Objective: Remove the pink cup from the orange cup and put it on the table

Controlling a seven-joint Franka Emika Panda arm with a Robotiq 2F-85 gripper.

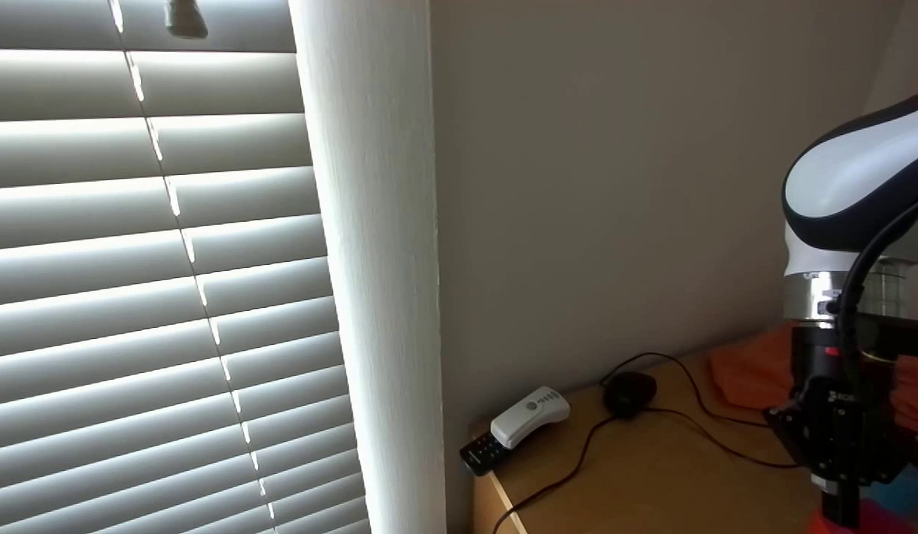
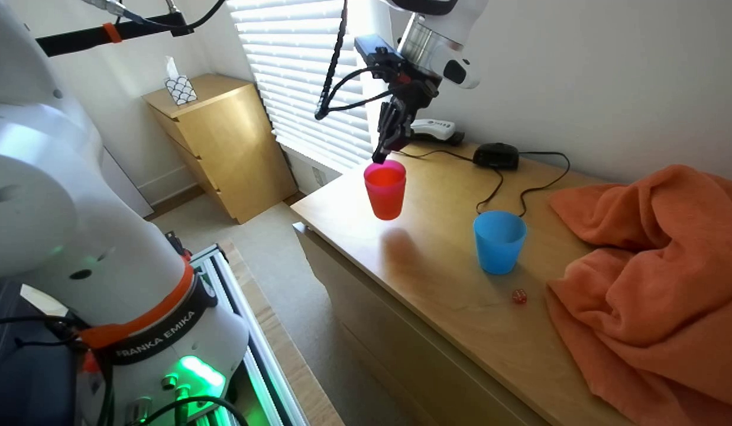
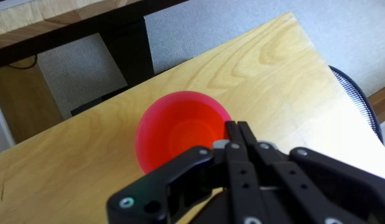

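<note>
See a big white robot arm (image 2: 47, 177), bent out over the wooden table (image 2: 443, 278). Need that table for the very last step, the putting down. Not done yet.

On the table, find a big heap of orange cloth (image 2: 656, 272). No part in this job, most likely.

Next, look at the black gripper (image 3: 237, 123): pinched tight on the rim of the pink cup (image 2: 384, 189), going by the wrist view. Too hard to see whether pinching one cup wall or two.

Done: grabbing and lifting. In an exterior view, notice a gap between the cup bottom and the dark shadow (image 2: 399, 251) on the table.

Then find the blue cup (image 2: 499, 242), upright on the table. Not asked for, so best left alone.

Now look at the orange cup (image 2: 386, 207): up in the air too, over the table. Seems to be snug around the pink cup, with just a pink band showing at the top. Not pulled apart yet, judging by that. Maybe only halfway or less. Left to do: get the orange cup off, then set the pink cup on the table alone. Might drop or tip while coming loose.

Last, spot a little red die (image 2: 519, 296) near the blue cup.
</note>
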